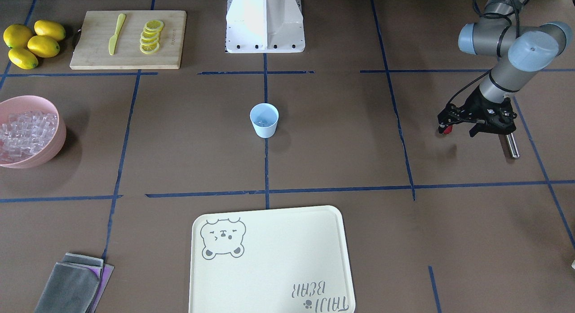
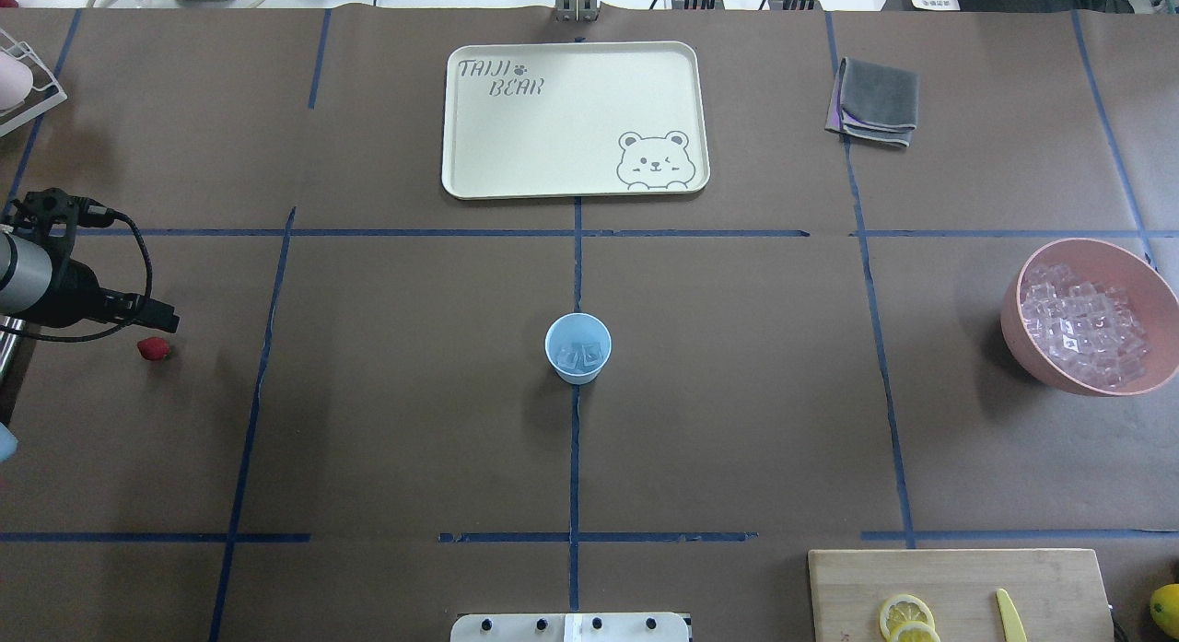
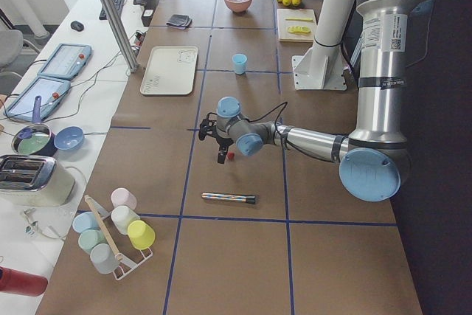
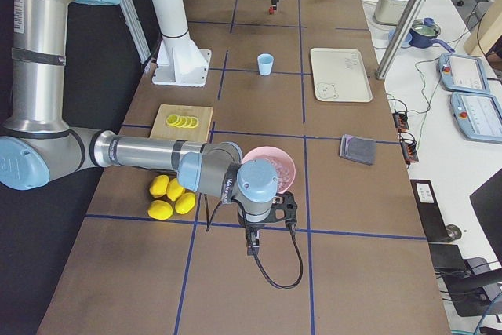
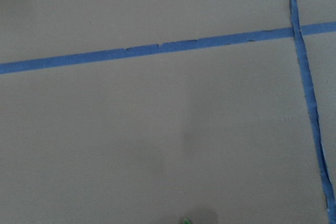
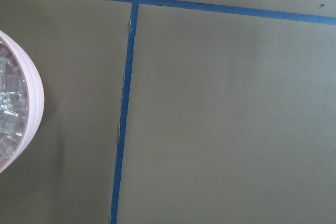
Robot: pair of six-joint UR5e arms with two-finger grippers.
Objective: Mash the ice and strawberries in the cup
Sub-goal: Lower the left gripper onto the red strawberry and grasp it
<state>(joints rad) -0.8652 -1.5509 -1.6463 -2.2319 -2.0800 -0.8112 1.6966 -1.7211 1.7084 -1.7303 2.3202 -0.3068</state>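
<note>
While ice [image 2: 580,355] lies in the cup [image 2: 577,347], you see the strawberry [image 2: 154,349] well apart from it, by the left hand [image 3: 221,153]; whether it or the right hand [image 4: 252,247] is spread cannot be told.

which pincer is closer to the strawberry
Left. The left pincer hangs just beside the strawberry at the robot's left end of the table. The right pincer is at the opposite end, near the bowl.

Cup [image 1: 264,130] light blue, strawberry [image 2: 153,348] red — bowl [image 1: 62,140] pink.
</note>
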